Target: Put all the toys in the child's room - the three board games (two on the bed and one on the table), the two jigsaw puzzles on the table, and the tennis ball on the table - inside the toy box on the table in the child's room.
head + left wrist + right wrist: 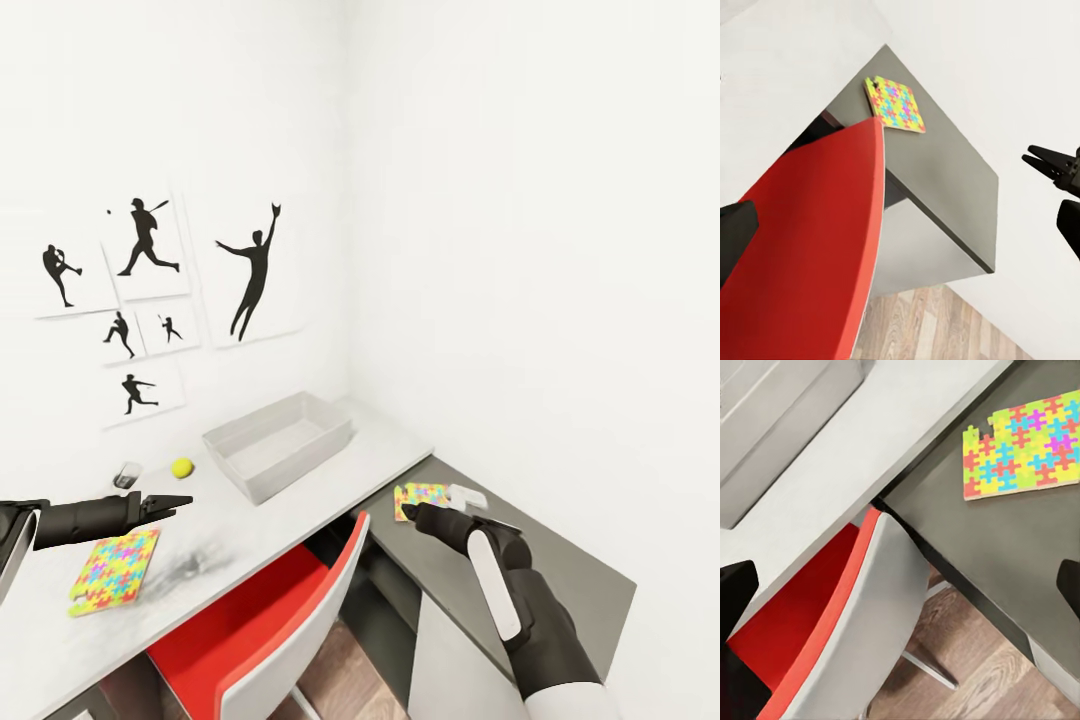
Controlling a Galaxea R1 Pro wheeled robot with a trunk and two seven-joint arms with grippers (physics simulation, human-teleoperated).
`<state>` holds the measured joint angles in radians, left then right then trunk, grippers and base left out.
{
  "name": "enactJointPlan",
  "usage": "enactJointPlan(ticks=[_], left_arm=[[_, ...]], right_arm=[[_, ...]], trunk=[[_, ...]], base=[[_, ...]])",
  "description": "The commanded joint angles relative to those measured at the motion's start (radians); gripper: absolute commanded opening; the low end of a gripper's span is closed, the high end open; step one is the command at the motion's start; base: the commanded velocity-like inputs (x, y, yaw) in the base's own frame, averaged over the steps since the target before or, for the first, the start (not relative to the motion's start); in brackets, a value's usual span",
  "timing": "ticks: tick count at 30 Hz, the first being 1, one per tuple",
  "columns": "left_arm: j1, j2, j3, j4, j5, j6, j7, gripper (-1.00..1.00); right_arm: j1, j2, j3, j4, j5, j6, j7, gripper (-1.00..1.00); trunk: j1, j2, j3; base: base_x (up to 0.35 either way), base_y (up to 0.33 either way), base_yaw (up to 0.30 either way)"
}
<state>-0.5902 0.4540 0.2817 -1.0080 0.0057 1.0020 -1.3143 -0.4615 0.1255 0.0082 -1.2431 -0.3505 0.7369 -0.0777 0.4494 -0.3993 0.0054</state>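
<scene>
On the table [300, 500], tennis ball [182, 467], toy box [280, 443]

Two jigsaw puzzles [113, 570] [420, 497], one tennis ball [182, 467], one toy box [280, 443], one red chair [262, 630] and six silhouette wall pictures [150, 250] are counted

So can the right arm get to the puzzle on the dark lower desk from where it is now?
Probably yes: the right tool hovers just beside the puzzle on the dark desk, with nothing between them. The red chair sits off to the side.
</scene>
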Motion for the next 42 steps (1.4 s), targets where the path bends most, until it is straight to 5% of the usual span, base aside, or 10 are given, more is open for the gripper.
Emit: enactJointPlan(ticks=[1, 25, 42], left_arm=[[0.0, 0.0, 0.001, 0.0, 0.0, 0.01, -0.003, 1.0], [0.001, 0.0, 0.001, 0.0, 0.002, 0.01, -0.005, 1.0], [0.001, 0.0, 0.001, 0.0, 0.001, 0.01, -0.003, 1.0]], right_arm=[[0.0, 0.0, 0.002, -0.001, -0.009, 0.003, -0.009, 1.0], [0.0, 0.0, 0.051, -0.001, -0.008, -0.002, -0.014, 1.0], [0.0, -0.003, 0.052, -0.001, -0.008, -0.002, -0.011, 1.0]], trunk=[[0.001, -0.001, 0.0], [0.001, -0.001, 0.0], [0.001, -0.001, 0.0]], base=[[0.127, 0.002, 0.002], [0.058, 0.0, 0.197], [0.051, -0.033, 0.014]])
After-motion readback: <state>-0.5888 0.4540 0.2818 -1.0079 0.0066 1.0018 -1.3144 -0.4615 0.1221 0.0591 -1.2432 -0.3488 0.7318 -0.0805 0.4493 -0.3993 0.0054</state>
